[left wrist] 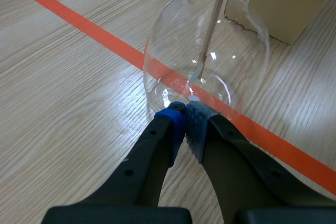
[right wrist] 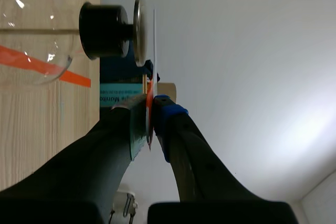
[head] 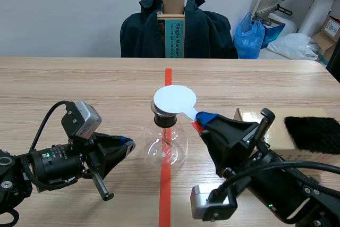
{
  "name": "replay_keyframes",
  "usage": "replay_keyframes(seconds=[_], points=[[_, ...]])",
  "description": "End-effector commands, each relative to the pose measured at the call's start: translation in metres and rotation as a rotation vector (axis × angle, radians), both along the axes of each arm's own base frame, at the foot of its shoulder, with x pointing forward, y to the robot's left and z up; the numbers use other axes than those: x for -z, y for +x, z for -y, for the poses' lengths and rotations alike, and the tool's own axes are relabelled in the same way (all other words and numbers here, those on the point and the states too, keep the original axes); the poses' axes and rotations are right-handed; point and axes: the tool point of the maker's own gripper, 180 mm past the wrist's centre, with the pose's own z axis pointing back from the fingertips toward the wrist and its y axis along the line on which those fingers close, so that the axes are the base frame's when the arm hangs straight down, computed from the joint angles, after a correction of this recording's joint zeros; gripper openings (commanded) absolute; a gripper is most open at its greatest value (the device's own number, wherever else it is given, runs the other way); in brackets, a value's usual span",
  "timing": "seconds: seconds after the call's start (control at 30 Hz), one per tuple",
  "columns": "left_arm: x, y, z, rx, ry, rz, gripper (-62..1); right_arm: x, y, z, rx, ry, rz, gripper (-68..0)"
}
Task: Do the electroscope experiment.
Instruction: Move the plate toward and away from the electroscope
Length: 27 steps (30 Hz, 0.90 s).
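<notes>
Glass flask (left wrist: 207, 72) stands by your left gripper (left wrist: 184, 115), which is pressed together on nothing, while your right gripper (head: 200, 123) pinches a white disc (head: 174, 99) over the flask's top

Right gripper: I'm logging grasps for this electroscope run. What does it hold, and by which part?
The right gripper is shut on the white disc, pinching the end of its handle. The left gripper is shut on nothing.

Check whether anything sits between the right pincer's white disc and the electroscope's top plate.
Nothing visible does. The white disc in the right pincer lies right over the metal plate of the electroscope, with at most a thin gap between them.
</notes>
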Motion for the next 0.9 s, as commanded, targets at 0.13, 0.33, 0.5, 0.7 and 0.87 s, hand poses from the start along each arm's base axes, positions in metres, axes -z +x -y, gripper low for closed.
replay_keyframes(seconds=[0.13, 0.33, 0.5, 0.7, 0.87], points=[[-0.012, 0.004, 0.002, 0.001, -0.031, 0.028, -59.0, -0.008, 0.017, 0.019, 0.128, 0.014, 0.021, -66.8], [-0.012, 0.004, 0.002, 0.001, -0.031, 0.028, -59.0, -0.008, 0.029, 0.038, 0.25, 0.025, 0.018, -66.8], [-0.012, 0.004, 0.002, 0.001, -0.031, 0.028, -59.0, -0.022, 0.039, 0.052, 0.353, 0.07, 0.039, -66.8], [-0.012, 0.004, 0.002, 0.001, -0.031, 0.028, -59.0, -0.064, 0.039, 0.065, 0.426, 0.123, 0.128, -66.8], [-0.012, 0.004, 0.002, 0.001, -0.031, 0.028, -59.1, -0.097, 0.027, 0.079, 0.461, 0.14, 0.194, -66.8]])
